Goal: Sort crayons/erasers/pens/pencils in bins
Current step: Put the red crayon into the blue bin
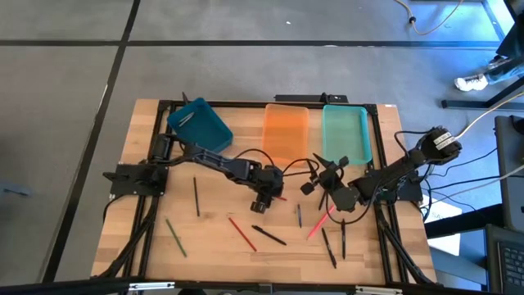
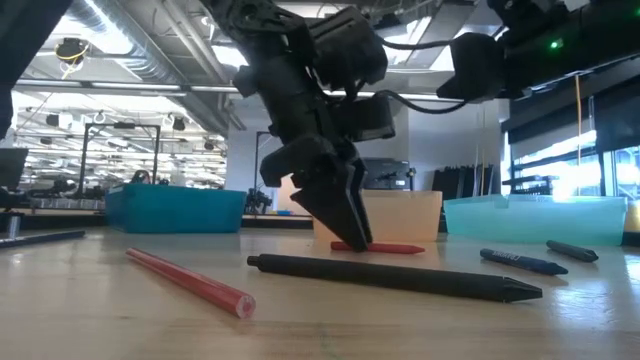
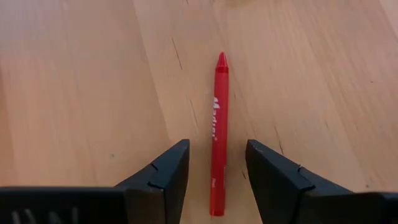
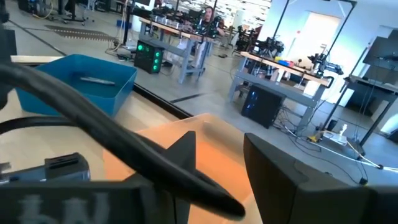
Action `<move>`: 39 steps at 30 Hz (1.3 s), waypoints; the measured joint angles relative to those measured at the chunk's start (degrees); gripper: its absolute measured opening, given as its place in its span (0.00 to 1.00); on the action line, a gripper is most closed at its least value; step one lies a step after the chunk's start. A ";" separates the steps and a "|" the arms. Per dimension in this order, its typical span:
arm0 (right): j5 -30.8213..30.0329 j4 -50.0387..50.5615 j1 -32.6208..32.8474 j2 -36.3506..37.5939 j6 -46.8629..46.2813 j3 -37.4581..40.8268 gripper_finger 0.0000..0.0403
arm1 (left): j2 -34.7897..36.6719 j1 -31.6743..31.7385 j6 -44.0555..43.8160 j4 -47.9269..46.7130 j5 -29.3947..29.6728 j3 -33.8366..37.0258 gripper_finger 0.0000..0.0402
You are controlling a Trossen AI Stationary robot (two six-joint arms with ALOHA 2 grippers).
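Now, my left gripper [image 3: 216,180] stood apart, straddling the red crayon [image 3: 219,130] at table centre | right gripper [image 1: 321,175] open, idle above orange bin [image 1: 285,131] | risk: uneven closing could roll the crayon out sideways.

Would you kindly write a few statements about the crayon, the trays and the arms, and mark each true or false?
1. The left end effector is open with the red crayon lying between its fingers. True.
2. The red crayon is lifted off the table. False: it lies flat on the wood.
3. The blue tray sits askew beside the orange tray. True.
4. The orange tray holds several pens. False: none shows in it.
5. The right end effector grips a pencil. False: it holds nothing.
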State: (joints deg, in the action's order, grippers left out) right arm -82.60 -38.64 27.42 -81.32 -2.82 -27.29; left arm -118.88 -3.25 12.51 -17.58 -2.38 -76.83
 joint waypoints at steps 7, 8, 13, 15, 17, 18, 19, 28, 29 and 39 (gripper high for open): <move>0.21 -0.20 -0.02 0.00 -0.34 0.00 0.34 | -0.03 0.00 -0.87 -1.89 -0.17 -0.07 0.30; 0.21 -0.17 -0.03 0.00 -0.76 0.00 0.34 | -0.01 0.00 -1.41 -1.97 -0.18 -0.07 0.28; 0.19 0.03 -0.02 0.00 -1.41 0.00 0.34 | -0.01 -0.02 -1.86 -2.53 -0.21 -0.07 0.18; 0.19 0.06 -0.03 0.00 -1.43 0.00 0.34 | -0.01 0.02 -1.90 -2.73 -0.13 -0.07 0.14; 0.19 0.18 -0.04 0.00 -1.43 0.00 0.34 | -0.01 0.06 -2.66 -2.96 0.00 -0.07 0.11; 0.18 0.21 -0.04 0.00 -1.43 0.00 0.34 | -0.01 0.17 -2.95 -3.02 0.07 -0.07 0.10; 0.19 0.21 -0.03 0.00 -1.43 0.00 0.34 | -0.01 0.28 -3.05 -3.08 -0.05 -0.06 0.08; 0.19 0.78 -0.03 0.00 -2.36 0.00 0.34 | 1.10 0.24 -7.14 -4.11 1.04 0.20 0.02; 0.18 1.12 -0.03 0.00 -2.90 0.00 0.34 | 1.48 0.14 -7.69 -4.74 1.88 0.27 0.02; 0.80 1.18 0.02 0.00 -4.07 0.02 0.34 | 9.89 -1.58 -12.41 -17.01 10.38 0.30 0.02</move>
State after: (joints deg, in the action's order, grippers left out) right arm -81.80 -37.46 27.44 -81.32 -6.89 -27.27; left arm -109.00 -4.82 0.10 -34.59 8.00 -76.53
